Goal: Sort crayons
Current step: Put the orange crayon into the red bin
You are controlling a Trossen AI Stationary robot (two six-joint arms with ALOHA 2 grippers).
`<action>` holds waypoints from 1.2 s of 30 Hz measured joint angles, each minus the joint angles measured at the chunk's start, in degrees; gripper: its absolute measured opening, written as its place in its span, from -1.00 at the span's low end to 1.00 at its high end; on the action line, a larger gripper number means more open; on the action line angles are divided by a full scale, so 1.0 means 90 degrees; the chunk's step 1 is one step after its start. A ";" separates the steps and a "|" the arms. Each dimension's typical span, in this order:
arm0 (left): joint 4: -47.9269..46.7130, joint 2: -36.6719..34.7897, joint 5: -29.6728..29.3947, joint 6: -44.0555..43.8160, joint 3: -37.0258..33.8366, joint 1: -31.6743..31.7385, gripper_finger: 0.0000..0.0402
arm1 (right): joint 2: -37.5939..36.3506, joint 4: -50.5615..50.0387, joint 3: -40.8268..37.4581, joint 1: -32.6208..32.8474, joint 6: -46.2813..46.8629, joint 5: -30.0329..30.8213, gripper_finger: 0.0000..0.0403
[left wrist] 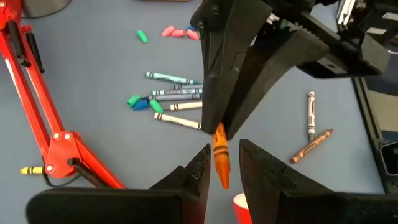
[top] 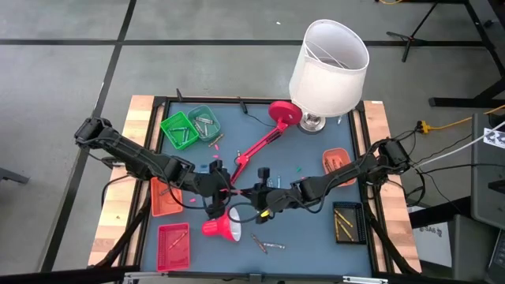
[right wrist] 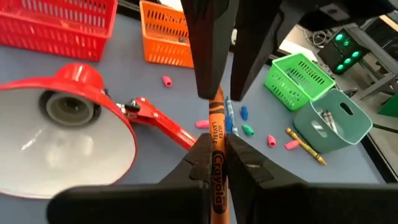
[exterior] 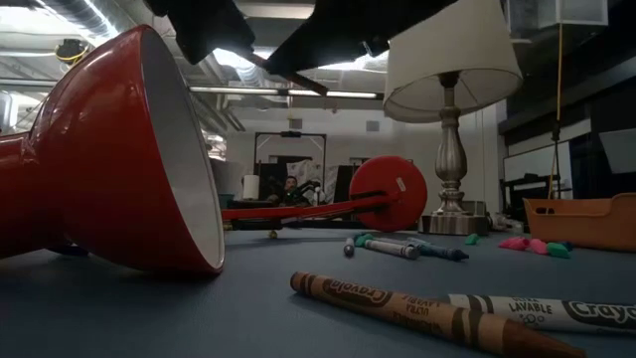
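Blue tabletop: loose crayons, red lamp, baskets w/ crayons.

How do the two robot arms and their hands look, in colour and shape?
Both arms are dark, nearly black, built of jointed segments with thin cables along them. The left hand and the right hand each end in two flat, tapering black fingers. No markings are readable on them.

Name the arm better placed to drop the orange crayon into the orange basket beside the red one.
Left. The open left gripper brackets the tip of the orange crayon, clamped by the right gripper, and the orange basket lies on the left arm's side.
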 joint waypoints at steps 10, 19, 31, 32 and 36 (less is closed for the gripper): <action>0.0009 0.0000 0.0002 0.0000 -0.0001 0.0000 -0.66 | 0.0000 0.0391 0.0000 -0.0010 -0.0002 0.0066 -0.87; 0.0009 0.0000 0.0005 0.0001 -0.0001 0.0000 -0.69 | 0.0000 0.0391 0.0000 -0.0010 -0.0002 0.0066 -0.87; -0.0015 0.0000 -0.0005 0.0000 0.0000 0.0000 -0.97 | 0.0000 0.0389 0.0000 -0.0010 0.0000 0.0063 -0.87; -0.0015 0.0000 -0.0005 0.0000 -0.0001 0.0000 -0.97 | 0.0000 0.0389 0.0000 -0.0010 0.0000 0.0063 -0.87; -0.0014 0.0000 -0.0001 0.0000 0.0000 0.0000 -0.96 | 0.0000 0.0389 0.0000 -0.0010 0.0000 0.0042 -0.86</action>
